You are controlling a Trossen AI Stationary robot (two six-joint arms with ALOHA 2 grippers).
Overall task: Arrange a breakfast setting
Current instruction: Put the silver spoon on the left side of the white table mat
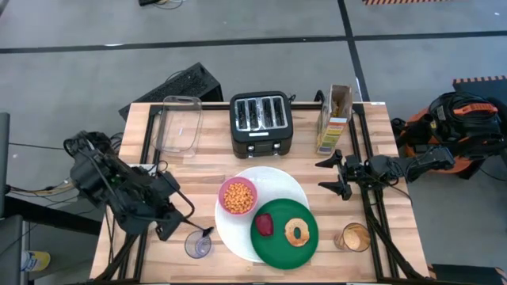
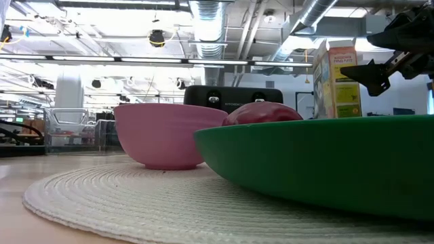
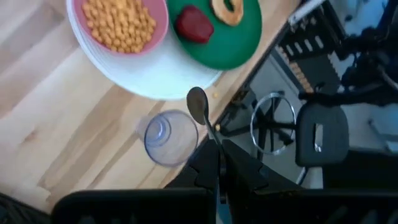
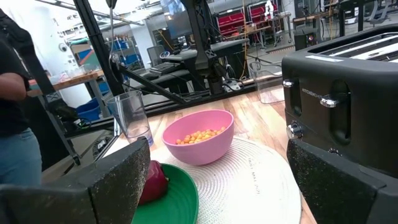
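My left hand (image 1: 176,217) grips the spoon (image 3: 200,111) by its handle, with the bowl end poking out above the empty tumbler (image 1: 198,245) near the table's (image 1: 150,170) front edge. Just beside the tumbler, the white plate's (image 1: 273,180) rim leaves only a narrow strip of bare wood. On that plate sit the pink bowl (image 1: 238,196) of cereal and the green plate (image 1: 283,241), which overlaps its front edge and carries the bagel (image 1: 298,233) and the red piece (image 1: 264,224). My right hand (image 1: 333,176) hangs open, fingers spread, over clear wood between the white plate and the cereal box (image 1: 336,119). A filled tumbler (image 1: 354,237) stands near the front right corner.
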